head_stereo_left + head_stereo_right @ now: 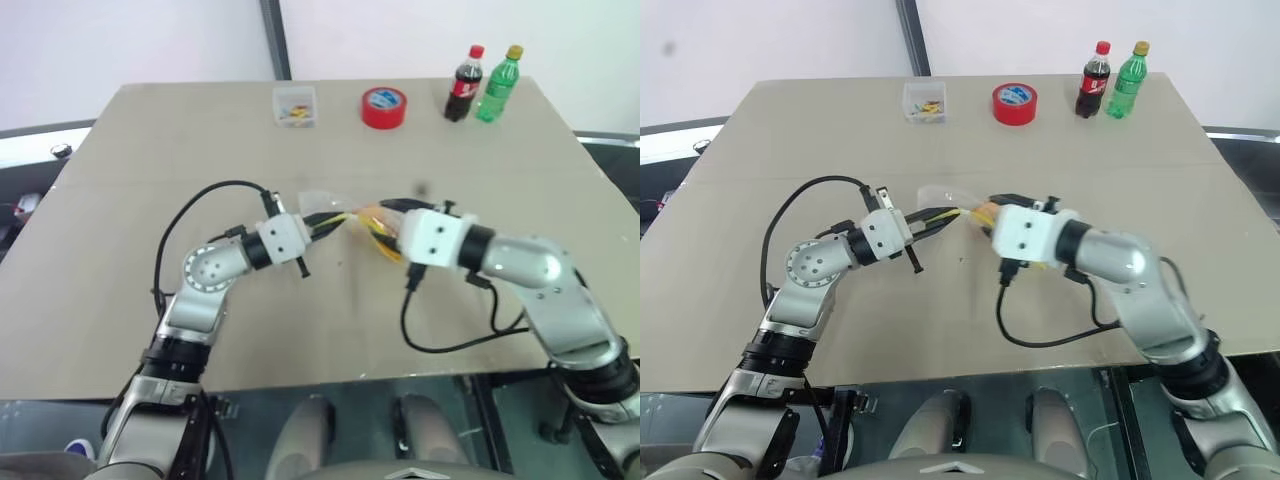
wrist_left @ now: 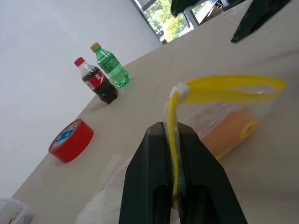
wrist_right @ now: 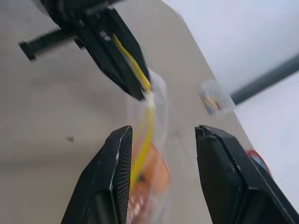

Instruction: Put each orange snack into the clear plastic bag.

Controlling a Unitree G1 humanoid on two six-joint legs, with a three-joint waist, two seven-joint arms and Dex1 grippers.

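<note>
Yellow seal strip: pinched in the left claw (image 2: 175, 186), clamped tight
Right claw (image 3: 161, 177): fingers apart, straddling the clear plastic bag (image 3: 152, 154)
Orange snack (image 2: 231, 130): inside bag

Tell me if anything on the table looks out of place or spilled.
Nothing stands out. The clear plastic bag hangs from the left claw by its yellow seal strip, an orange snack inside. Both bottles stand upright beside the red tape roll.
</note>
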